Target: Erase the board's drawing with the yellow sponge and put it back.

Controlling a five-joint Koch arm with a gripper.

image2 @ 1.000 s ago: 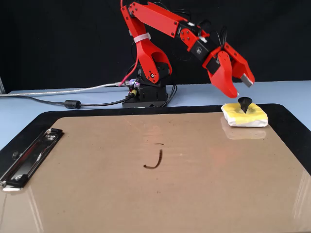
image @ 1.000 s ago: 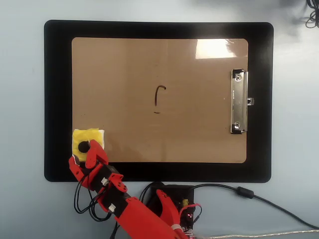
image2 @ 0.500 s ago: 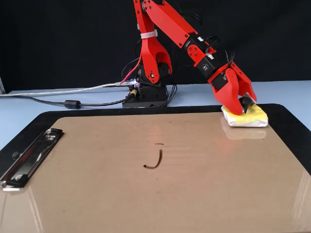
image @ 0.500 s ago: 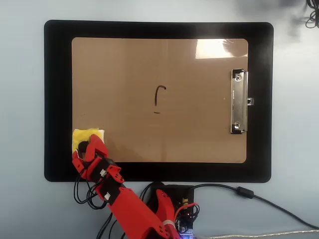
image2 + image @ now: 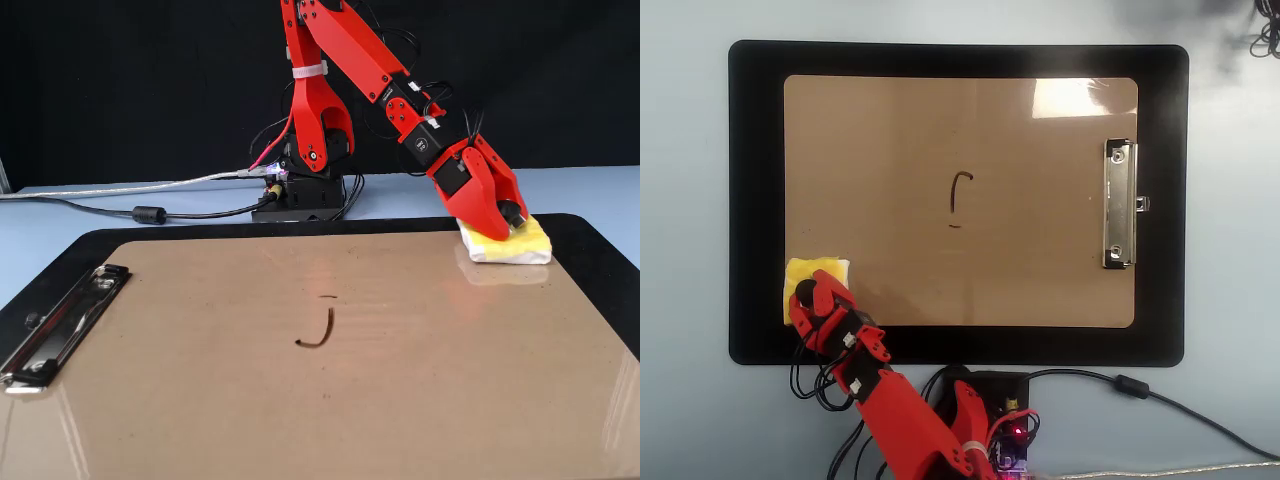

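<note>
The brown board [image 5: 900, 150] lies on a black mat [image 5: 755, 200] and also shows in the fixed view [image 5: 200, 400]. The drawing [image 5: 959, 192], a dark hook stroke with a dash, sits near the board's middle [image 5: 320, 330]. The yellow sponge [image 5: 825, 268] rests flat on the board's lower left corner in the overhead view and at the far right in the fixed view [image 5: 530, 240]. My red gripper [image 5: 810, 295] reaches down onto it [image 5: 508, 218], its jaws closed around the black knob. Part of the sponge is hidden under the gripper.
The silver clip [image 5: 1119, 205] is on the board's right short edge in the overhead view, at the left in the fixed view [image 5: 60, 320]. My arm's base [image 5: 305, 190] with cables [image 5: 1160, 400] stands just beyond the mat's edge. A glare patch lies on the board's corner.
</note>
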